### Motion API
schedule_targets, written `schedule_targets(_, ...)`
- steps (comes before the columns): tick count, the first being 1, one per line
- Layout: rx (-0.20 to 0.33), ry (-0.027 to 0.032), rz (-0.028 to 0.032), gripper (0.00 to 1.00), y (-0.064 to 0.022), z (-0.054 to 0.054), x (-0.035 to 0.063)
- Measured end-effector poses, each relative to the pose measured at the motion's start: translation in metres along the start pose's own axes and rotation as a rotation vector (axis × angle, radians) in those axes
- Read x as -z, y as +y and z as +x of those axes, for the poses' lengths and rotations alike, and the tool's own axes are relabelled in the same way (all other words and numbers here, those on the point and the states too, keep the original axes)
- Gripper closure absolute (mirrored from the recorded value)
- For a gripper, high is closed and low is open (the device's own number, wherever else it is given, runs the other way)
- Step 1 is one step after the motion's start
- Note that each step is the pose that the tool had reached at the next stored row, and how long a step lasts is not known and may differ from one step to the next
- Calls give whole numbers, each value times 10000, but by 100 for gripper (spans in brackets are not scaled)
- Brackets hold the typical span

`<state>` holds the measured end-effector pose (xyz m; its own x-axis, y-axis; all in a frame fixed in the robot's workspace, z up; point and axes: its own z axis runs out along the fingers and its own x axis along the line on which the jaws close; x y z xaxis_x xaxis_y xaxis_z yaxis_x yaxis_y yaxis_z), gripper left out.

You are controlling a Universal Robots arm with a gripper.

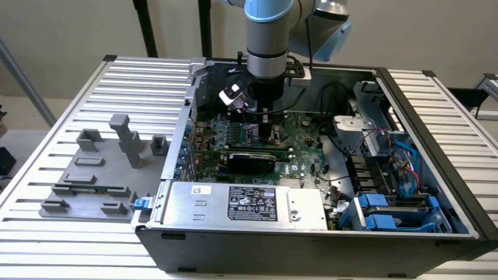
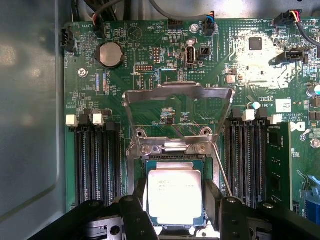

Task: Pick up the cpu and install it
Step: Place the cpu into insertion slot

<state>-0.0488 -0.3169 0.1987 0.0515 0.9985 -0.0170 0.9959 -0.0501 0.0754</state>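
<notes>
**Fig. 1.** The pincer is shown clasped on the cpu, its 2 black fingers pressed against 2 opposite edges. The cpu is held flat, directly over the socket. Just beyond the fingertips, the metal load plate is hinged open. Memory slots are ranged to either side of the pincer. All are carried on the green motherboard, enclosed by the open computer case.

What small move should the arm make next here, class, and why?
Probably none: the arm should stay still while the gripper opens to release the cpu. The gripper is closed on its two sides, the cpu sits square over the socket, and the load plate is swung up out of the way. Whether the cpu is fully seated cannot be told, but releasing now seems the next step.
</notes>
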Motion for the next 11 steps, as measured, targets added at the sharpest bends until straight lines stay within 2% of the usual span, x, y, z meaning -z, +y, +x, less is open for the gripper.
schedule_targets(5, 0, 0, 0, 44, 0, 0, 0)
schedule_targets(6, 0, 1, 0, 37, 0, 0, 0)
schedule_targets(11, 0, 1, 1, 37, 0, 0, 0)
